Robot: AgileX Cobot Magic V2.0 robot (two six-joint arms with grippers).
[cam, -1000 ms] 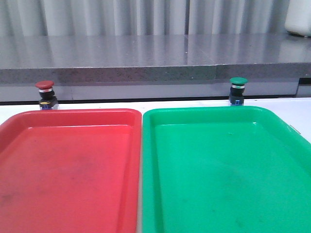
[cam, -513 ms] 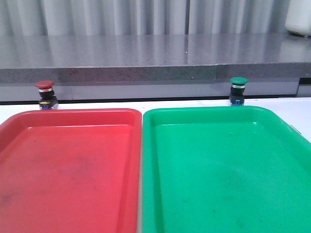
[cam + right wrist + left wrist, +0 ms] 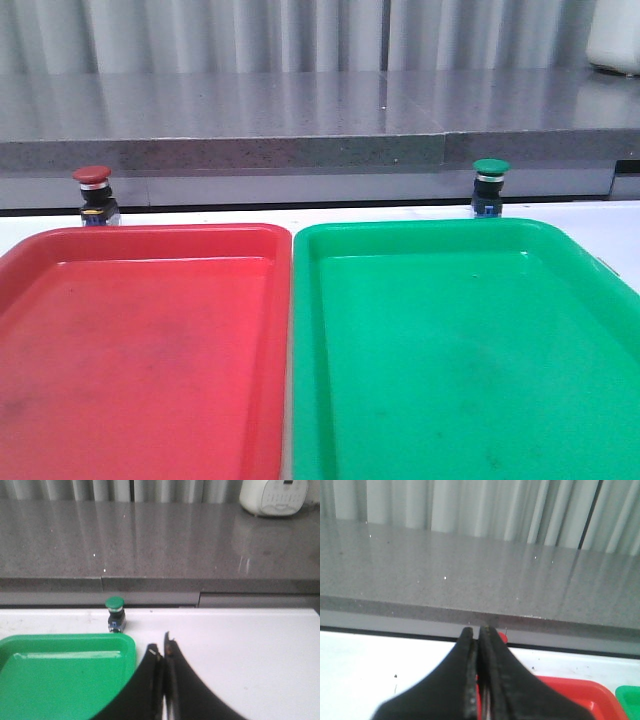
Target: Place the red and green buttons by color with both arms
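Front view: red button (image 3: pixel 92 191) upright on surface behind red tray (image 3: pixel 20 255); green button (image 3: pixel 490 184) behind green tray (image 3: pixel 310 250). Wrist views: left gripper (image 3: pixel 479 632) and right gripper (image 3: pixel 162 652) jaws closed, empty.

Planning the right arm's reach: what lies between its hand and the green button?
In the right wrist view, only bare white table separates the shut right hand from the green button; the green tray sits alongside.

Two trays sit side by side, one tray (image 3: pixel 140 350) left, the other tray (image 3: pixel 470 350) right. Behind each stands a button on the table (image 3: pixel 620 225): one button (image 3: pixel 93 195) far left, the other button (image 3: pixel 490 185) far right.
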